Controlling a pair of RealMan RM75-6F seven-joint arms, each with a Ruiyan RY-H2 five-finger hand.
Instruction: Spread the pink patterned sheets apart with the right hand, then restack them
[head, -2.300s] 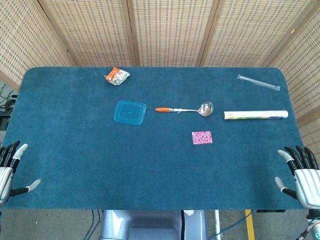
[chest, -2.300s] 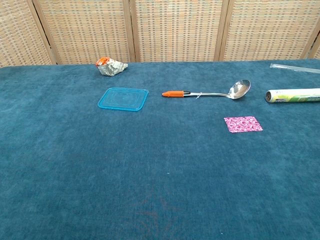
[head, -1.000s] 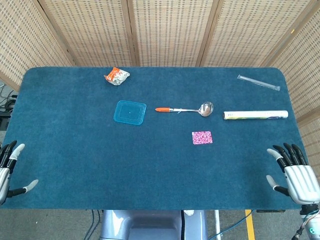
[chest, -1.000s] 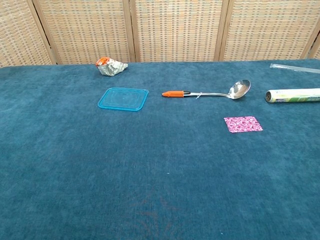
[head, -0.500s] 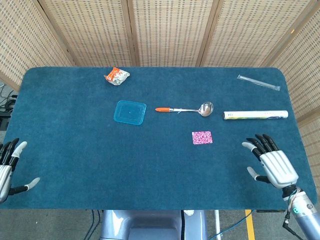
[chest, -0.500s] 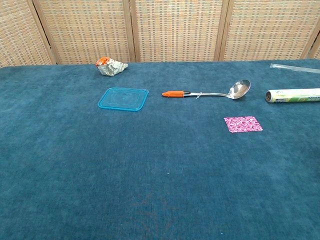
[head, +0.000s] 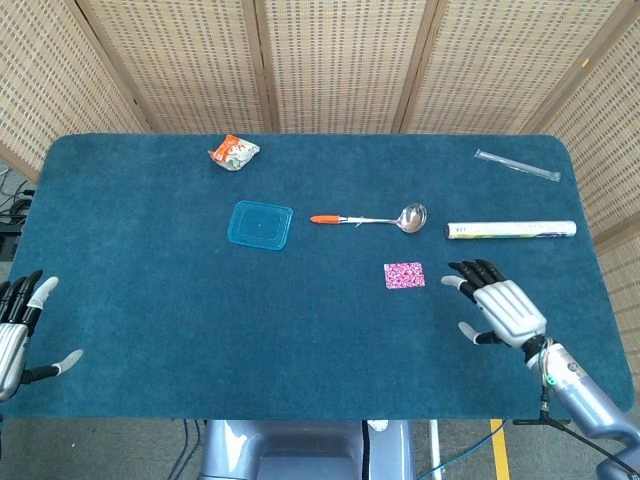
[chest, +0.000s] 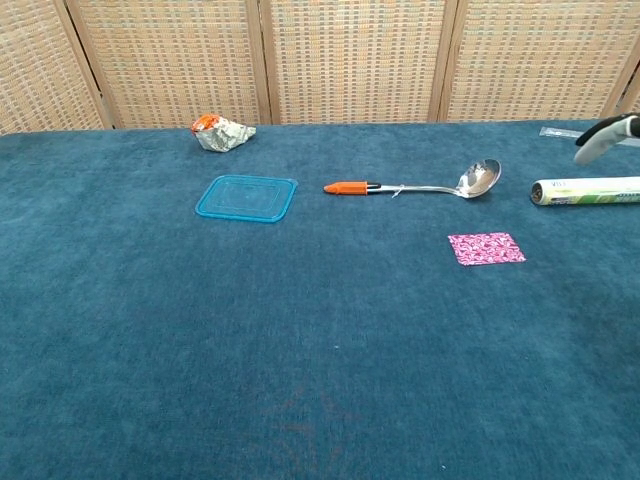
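The pink patterned sheets (head: 404, 275) (chest: 485, 248) lie in one small stack on the blue table, below the ladle's bowl. My right hand (head: 497, 306) hovers a little to the right of the stack, fingers spread and empty, not touching it. In the chest view only a fingertip (chest: 606, 134) of that hand shows at the right edge. My left hand (head: 18, 332) stays at the table's near left corner, fingers apart and holding nothing.
A ladle with an orange handle (head: 370, 218) and a blue lid (head: 260, 224) lie behind the stack. A foil roll (head: 510, 230) lies right of the ladle, a clear wrapper (head: 516, 165) at the far right, a crumpled packet (head: 233, 152) at the far left.
My right hand has travelled from the near right corner leftward and forward, ending close beside the pink stack. The left hand has barely shifted, and the sheets have not moved.
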